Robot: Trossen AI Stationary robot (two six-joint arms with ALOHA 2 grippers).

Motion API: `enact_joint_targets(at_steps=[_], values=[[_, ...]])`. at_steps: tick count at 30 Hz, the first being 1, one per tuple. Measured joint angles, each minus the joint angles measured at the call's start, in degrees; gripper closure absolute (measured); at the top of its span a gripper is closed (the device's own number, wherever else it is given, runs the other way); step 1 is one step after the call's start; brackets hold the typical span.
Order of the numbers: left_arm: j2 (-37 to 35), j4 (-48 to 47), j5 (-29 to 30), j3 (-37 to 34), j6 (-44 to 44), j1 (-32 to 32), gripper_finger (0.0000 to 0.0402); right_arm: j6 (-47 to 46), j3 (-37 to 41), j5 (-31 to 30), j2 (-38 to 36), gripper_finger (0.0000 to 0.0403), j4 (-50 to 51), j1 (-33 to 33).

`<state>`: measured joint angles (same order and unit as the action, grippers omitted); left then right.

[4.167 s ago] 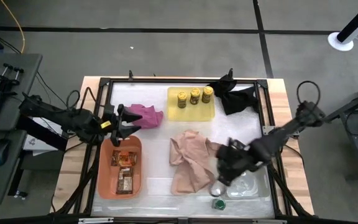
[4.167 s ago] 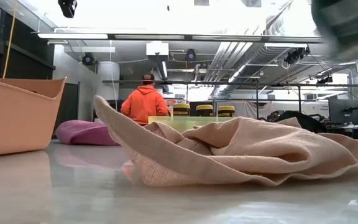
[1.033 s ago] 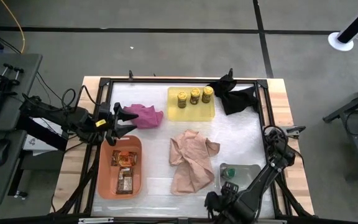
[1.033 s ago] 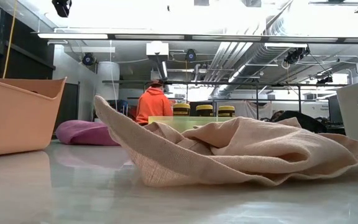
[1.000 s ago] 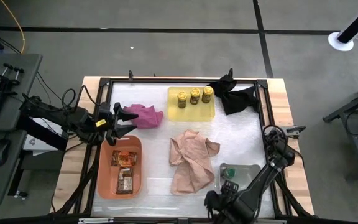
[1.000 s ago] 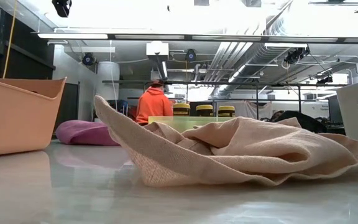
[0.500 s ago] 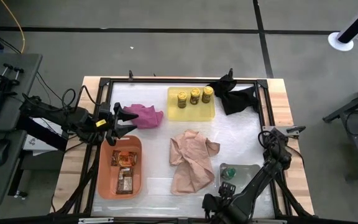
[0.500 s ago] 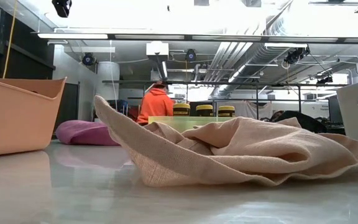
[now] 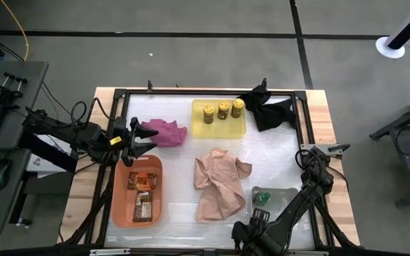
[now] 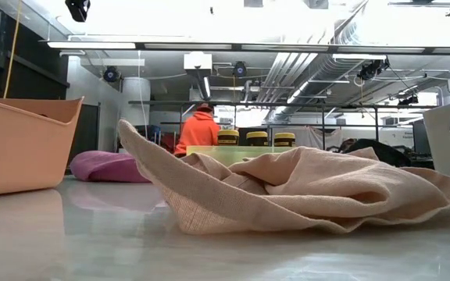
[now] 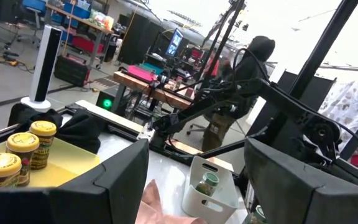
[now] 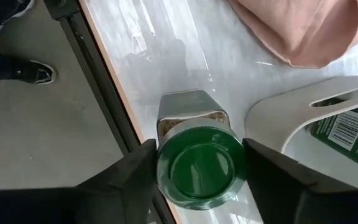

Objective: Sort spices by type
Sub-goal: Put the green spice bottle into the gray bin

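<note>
Three yellow-lidded jars (image 9: 223,110) stand in the yellow tray at the far side. Brown-orange packets (image 9: 142,192) lie in the orange tray. One green-lidded jar (image 9: 260,197) sits in the clear tray (image 9: 285,203). A second green-lidded jar (image 12: 197,165) stands at the table's near edge, under my right gripper (image 9: 251,231), which is shut on it. My left gripper (image 9: 142,139) is open and waits at the left edge, beside the pink cloth (image 9: 166,131). My right gripper (image 12: 199,168) comes from above, pointing down. Its two fingers (image 12: 135,180) meet the rim of the jar's green lid (image 12: 229,146) on opposite sides, pinching it. The jar is upright. I cannot tell whether its base stands on the table.
A tan cloth (image 9: 219,183) lies crumpled mid-table, left of the clear tray. A black cloth (image 9: 272,110) sits at the far right corner. The table's metal frame rail (image 12: 101,87) runs close beside the held jar. A person in orange (image 10: 198,129) is in the room behind.
My right arm's elbow has shifted slightly toward the near edge, while its gripper has moved from over the clear tray down to the jar at the near edge. The person in orange has walked a little to the right behind the table.
</note>
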<state>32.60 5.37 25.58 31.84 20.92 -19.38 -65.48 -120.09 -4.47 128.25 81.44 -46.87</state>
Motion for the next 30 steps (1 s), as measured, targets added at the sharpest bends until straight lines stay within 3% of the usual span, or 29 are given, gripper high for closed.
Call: enact_joint_targets(at_steps=[2,6,13,22,30], values=[[0.01,0.0,0.02,-0.01,-0.02,-0.02,0.0151,0.7,-0.04,0.03,-0.04,0.0202,-0.02,0.0],[0.0,0.01,0.02,-0.01,-0.02,0.0,0.0151,2.61,-1.91,0.23,-0.01,0.0203,0.59,0.0],[-0.2,-0.03,0.02,-0.01,-2.37,0.0,0.0151,3.02,-15.03,-3.14,-0.29,0.0203,8.6,0.04],[-1.18,0.06,0.09,-0.01,-3.54,0.0,0.0151,-8.96,-2.09,-13.01,-13.42,0.0203,8.29,0.34],[-1.17,0.07,0.07,-0.01,-2.67,0.0,0.0151,-19.92,13.68,-13.79,-25.11,0.0203,8.7,1.14]])
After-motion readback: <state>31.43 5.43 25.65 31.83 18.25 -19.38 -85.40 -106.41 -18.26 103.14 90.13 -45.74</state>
